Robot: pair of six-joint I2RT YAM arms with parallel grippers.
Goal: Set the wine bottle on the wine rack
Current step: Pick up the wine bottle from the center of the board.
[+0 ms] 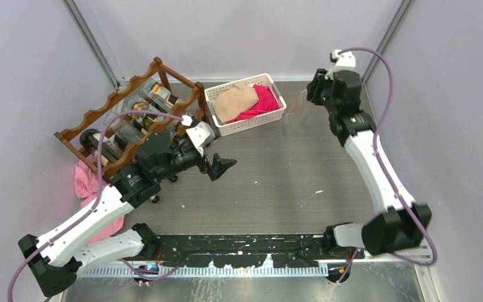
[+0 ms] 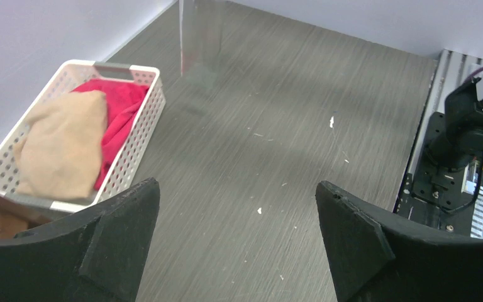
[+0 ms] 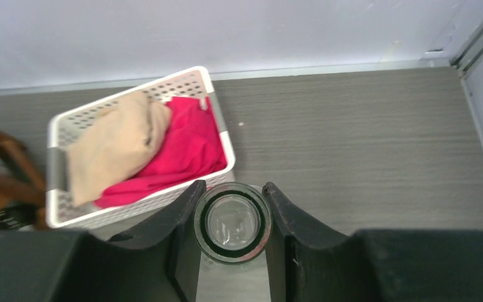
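A clear glass wine bottle (image 1: 297, 100) is in the air over the back right of the table, next to the white basket. My right gripper (image 1: 312, 93) holds it by the neck, and in the right wrist view the bottle's round mouth (image 3: 233, 221) sits between the two fingers (image 3: 182, 226), which press on both sides of it. The bottle also shows faintly in the left wrist view (image 2: 192, 44). The reddish-brown wooden wine rack (image 1: 122, 100) stands at the back left with several bottles lying in it. My left gripper (image 1: 221, 166) is open and empty, just right of the rack.
A white plastic basket (image 1: 270, 116) with a tan cloth and a red cloth sits at the back middle; it also shows in the left wrist view (image 2: 143, 123) and the right wrist view (image 3: 56, 160). A pink cloth (image 1: 87, 181) lies by the rack's near left foot. Walls enclose three sides.
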